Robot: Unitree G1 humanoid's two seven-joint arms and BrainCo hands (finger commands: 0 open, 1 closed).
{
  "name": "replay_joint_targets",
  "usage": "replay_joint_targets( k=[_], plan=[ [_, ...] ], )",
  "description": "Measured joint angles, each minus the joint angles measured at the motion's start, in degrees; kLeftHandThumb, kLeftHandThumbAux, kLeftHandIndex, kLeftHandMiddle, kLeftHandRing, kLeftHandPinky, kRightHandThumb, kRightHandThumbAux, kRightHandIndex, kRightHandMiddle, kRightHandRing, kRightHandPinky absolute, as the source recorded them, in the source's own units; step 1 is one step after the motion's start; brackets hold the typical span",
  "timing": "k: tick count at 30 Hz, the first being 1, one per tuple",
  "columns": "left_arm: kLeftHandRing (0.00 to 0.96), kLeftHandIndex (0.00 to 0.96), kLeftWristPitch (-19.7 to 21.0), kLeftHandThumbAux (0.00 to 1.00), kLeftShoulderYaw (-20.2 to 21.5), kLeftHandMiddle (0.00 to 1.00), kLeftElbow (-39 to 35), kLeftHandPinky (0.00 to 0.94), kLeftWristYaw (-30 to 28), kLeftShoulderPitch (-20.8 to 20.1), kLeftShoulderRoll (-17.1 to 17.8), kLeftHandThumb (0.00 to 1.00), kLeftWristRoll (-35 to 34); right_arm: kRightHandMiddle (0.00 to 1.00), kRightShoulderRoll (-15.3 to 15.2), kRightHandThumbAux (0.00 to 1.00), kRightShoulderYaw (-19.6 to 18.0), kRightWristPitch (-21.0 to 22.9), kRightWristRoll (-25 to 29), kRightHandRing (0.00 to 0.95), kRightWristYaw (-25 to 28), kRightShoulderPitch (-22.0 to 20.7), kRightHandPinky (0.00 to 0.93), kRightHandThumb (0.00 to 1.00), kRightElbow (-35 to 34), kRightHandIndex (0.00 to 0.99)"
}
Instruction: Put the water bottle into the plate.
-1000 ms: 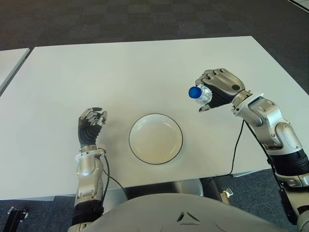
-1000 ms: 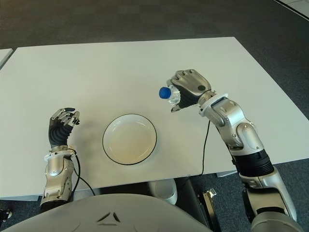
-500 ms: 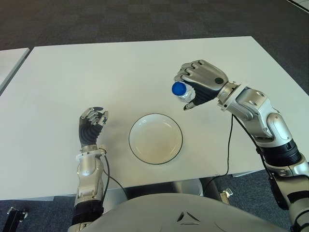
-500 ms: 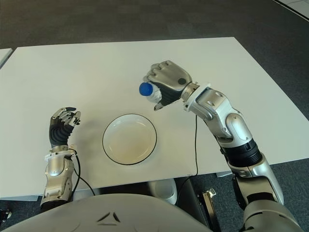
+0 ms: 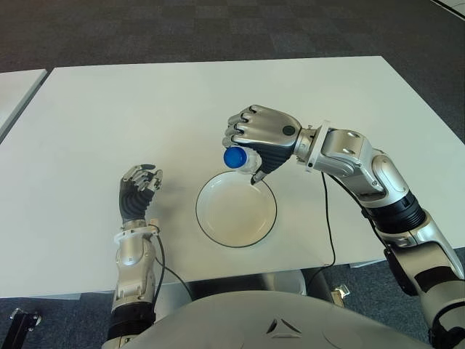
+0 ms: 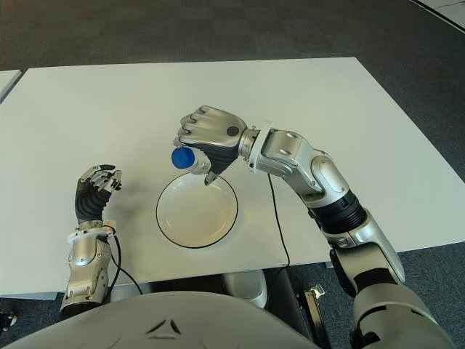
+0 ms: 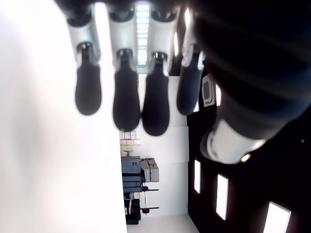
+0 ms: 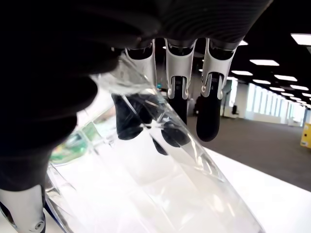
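My right hand (image 5: 256, 142) is curled around a clear water bottle (image 5: 243, 158) with a blue cap, carried in the air above the far rim of the white plate (image 5: 236, 219). The cap points toward my left. Up close in the right wrist view, the transparent bottle (image 8: 155, 184) fills the space under the fingers (image 8: 210, 111). The plate has a dark rim and lies on the white table near its front edge. My left hand (image 5: 136, 190) shows to the left of the plate, fingers curled, holding nothing.
The white table (image 5: 145, 109) stretches wide behind the plate. A black cable (image 5: 330, 233) hangs from my right forearm across the table's front edge. A second table's corner (image 5: 14, 91) shows at far left. Dark carpet lies beyond.
My right hand has carried the bottle leftward and toward me, from the right side of the table to above the plate's far rim. The left hand has stayed put.
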Motion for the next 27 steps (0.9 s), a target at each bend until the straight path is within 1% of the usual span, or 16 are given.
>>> replay_joint_targets(
  k=[3, 9, 14, 27],
  plan=[
    [0.610, 0.433, 0.0, 0.710, 0.1, 0.625, -0.1, 0.589, 0.0, 0.3, 0.0, 0.708, -0.5, 0.854, 1.2, 0.712, 1.5, -1.5, 0.0, 0.870, -0.1, -0.5, 0.878, 0.721, 1.3, 0.439],
    [0.605, 0.434, 0.7, 0.709, 0.1, 0.620, -0.8, 0.584, -0.1, 0.8, 0.0, 0.708, -1.0, 0.843, 3.7, 0.713, 5.0, -4.8, -0.8, 0.861, -1.4, 0.0, 0.878, 0.719, 3.6, 0.438],
    [0.606, 0.434, 1.2, 0.709, 0.2, 0.621, -1.3, 0.592, -0.1, 1.0, 0.0, 0.708, -1.1, 0.839, 4.6, 0.714, 7.0, -6.7, -0.9, 0.857, -1.6, 0.7, 0.878, 0.718, 5.7, 0.438],
    [0.607, 0.434, 3.2, 0.709, 0.3, 0.628, -3.5, 0.602, -0.1, 1.7, 0.1, 0.709, -1.2, 0.845, 5.5, 0.717, 10.6, -7.3, -0.5, 0.861, 2.8, 0.8, 0.875, 0.715, 12.7, 0.438]
  ],
)
